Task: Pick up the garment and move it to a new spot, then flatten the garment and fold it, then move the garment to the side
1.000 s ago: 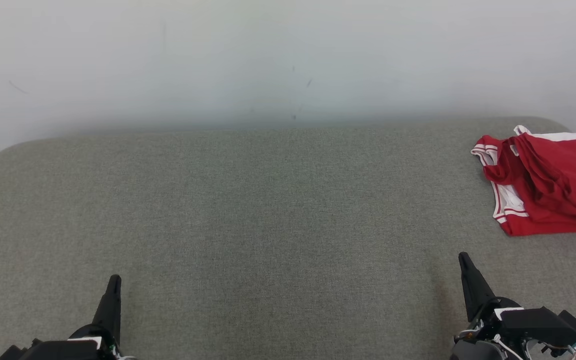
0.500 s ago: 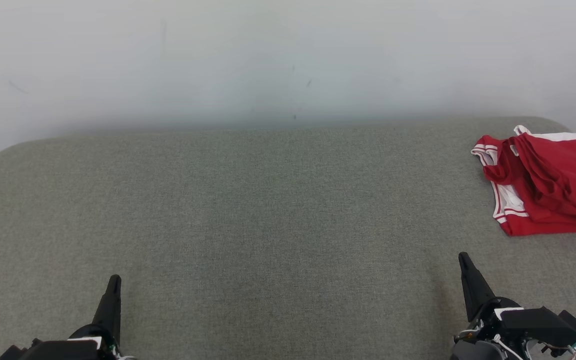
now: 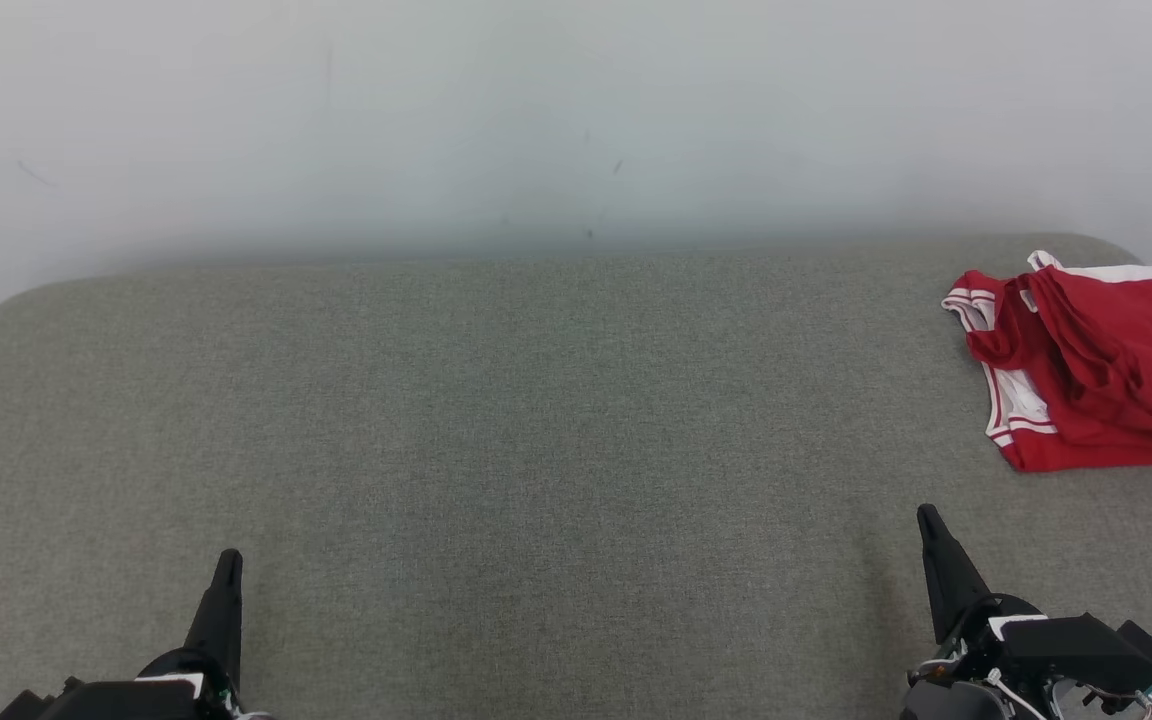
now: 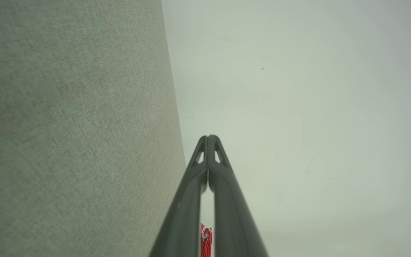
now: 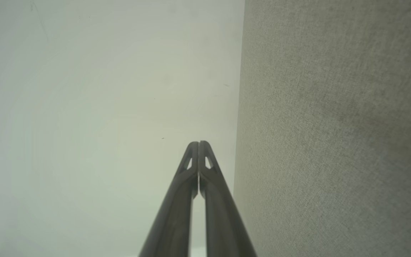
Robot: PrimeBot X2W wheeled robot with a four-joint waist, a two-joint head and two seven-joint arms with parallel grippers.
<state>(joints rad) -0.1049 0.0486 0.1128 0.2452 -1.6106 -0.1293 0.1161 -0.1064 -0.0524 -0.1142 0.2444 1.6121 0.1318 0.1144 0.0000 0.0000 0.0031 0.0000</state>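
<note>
1. Holding the left hand (image 3: 228, 558) at the lower left with fingers pressed together, gripping nothing.
2. Holding the right hand (image 3: 926, 512) at the lower right, also pressed together and empty, well apart from the garment.
3. Showing the red, white-trimmed garment (image 3: 1096, 370) lying bunched near the far right edge of the grey fabric surface (image 3: 536, 420).
4. Facing a pale wall (image 3: 536, 120) beyond the surface.

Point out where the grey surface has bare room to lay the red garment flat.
The widest bare stretch of the grey surface runs from the wall down to the left gripper and right gripper, and from the rounded left corner across to the garment. Only the far right corner is crowded: the garment lies bunched there.
</note>
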